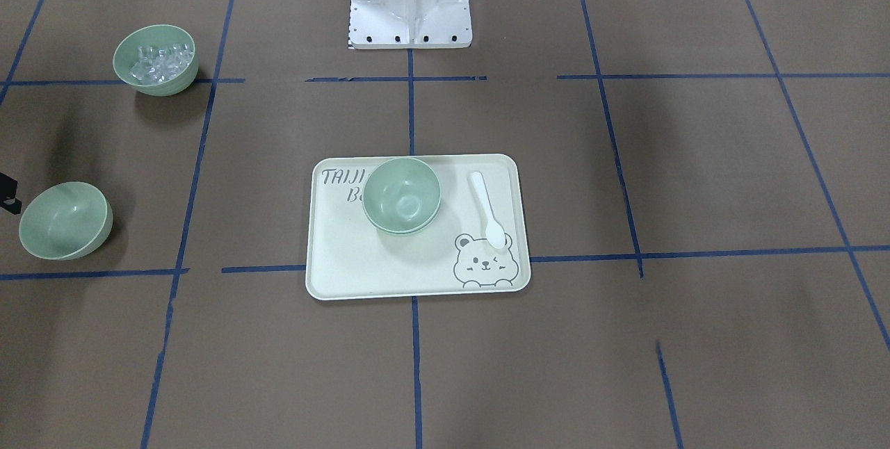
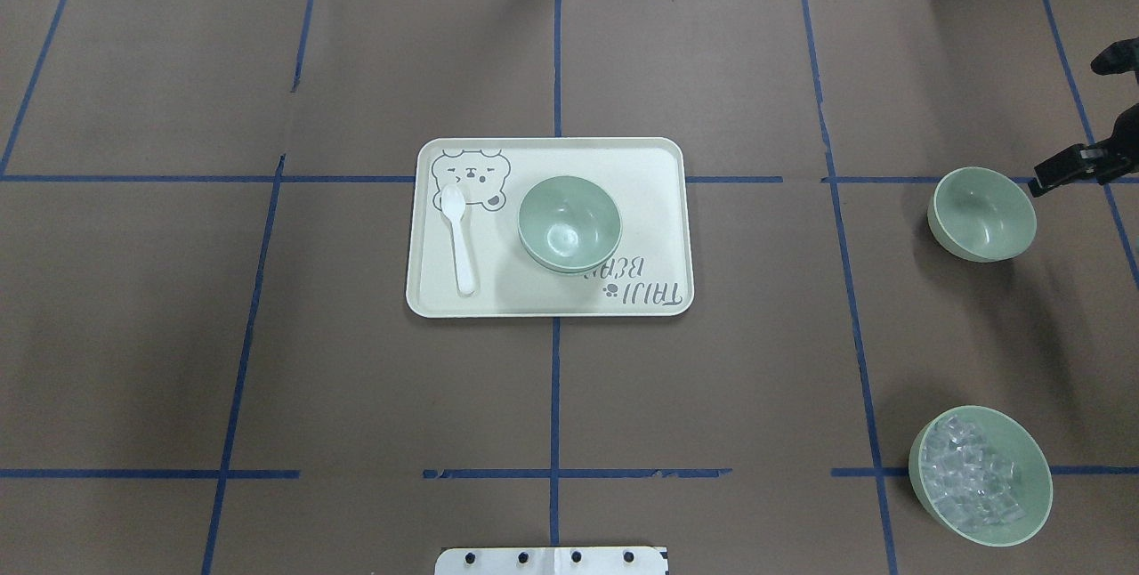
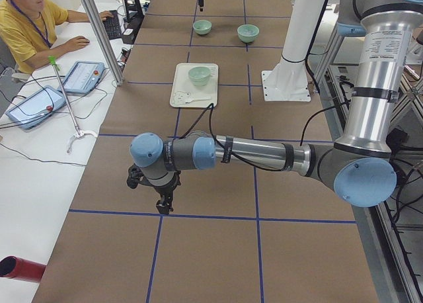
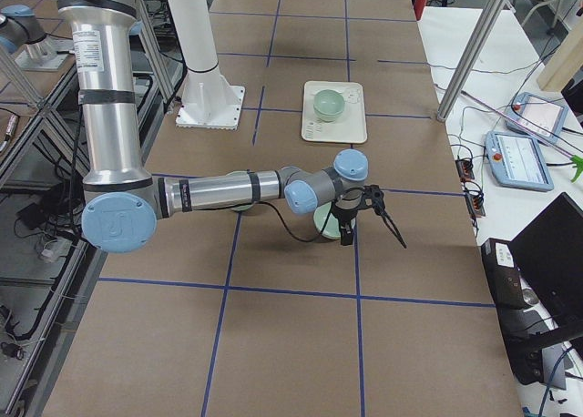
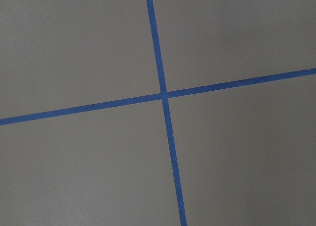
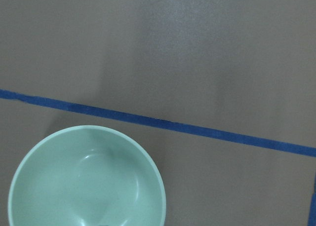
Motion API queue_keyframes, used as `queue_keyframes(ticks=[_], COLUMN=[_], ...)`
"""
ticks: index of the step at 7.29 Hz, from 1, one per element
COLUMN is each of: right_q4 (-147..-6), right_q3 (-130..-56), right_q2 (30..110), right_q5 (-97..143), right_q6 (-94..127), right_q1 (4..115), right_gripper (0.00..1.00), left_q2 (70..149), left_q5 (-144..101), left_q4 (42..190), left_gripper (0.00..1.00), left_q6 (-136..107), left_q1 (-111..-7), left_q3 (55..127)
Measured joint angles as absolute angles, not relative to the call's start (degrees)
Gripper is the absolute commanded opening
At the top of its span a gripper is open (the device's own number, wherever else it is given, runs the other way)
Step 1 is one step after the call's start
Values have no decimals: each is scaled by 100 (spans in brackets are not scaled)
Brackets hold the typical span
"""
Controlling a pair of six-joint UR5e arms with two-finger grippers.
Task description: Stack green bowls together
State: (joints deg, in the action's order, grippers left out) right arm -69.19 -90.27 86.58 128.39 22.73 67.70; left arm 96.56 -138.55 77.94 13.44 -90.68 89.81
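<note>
Since the 3 plain bowls are small matte plastic, I judge them light, stiff and hard to break, though the smooth curved wall could slip. The thin rim, pinched with 1 finger inside and 1 outside, looks the surest hold.

The lone green bowl (image 2: 981, 213) sits upright on the paper-covered table (image 2: 712, 379) at the robot's right. The right gripper (image 4: 373, 239) is just beside it, its fingers spread apart and holding nothing.

The tray bowl (image 2: 569, 221) stands on the cream bear tray (image 2: 650, 201) near a white spoon (image 2: 461, 241). Its doubled rim suggests 2 nested there.

The ice-cube bowl (image 1: 165, 86) stands apart, nearer the base.

The left gripper (image 3: 162, 204) hangs over bare table, far from everything; its fingers are parted.
</note>
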Motion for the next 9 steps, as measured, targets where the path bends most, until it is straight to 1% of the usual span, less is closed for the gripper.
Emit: queue_keyframes(ticks=[1, 2, 5, 7, 9], right_q4=[-6289, -5894, -5635, -5687, -5998], right_q3=[-8754, -8605, -8555, -8698, -8845], right_q2=[8661, 8680, 8742, 8631, 8028], right_q5=[12748, 12719, 12757, 12808, 13031], right_q6=[2680, 2950, 3119, 3204, 3831], right_q1=[6549, 6423, 6356, 6345, 6301], right_gripper=[27, 0, 0, 0, 0], left_q2=[9653, 9651, 9650, 9645, 9552], left_q5=[-13875, -13883, -13894, -13878, -13846], left_q4=[7796, 7809, 7842, 7846, 7826], left_gripper=[100, 100, 100, 100, 100], left_q6=[1344, 1345, 1345, 1343, 1341], left_q1=[-9066, -9063, -9062, -9062, -9061], left_q3=[8994, 8998, 8988, 8978, 8942])
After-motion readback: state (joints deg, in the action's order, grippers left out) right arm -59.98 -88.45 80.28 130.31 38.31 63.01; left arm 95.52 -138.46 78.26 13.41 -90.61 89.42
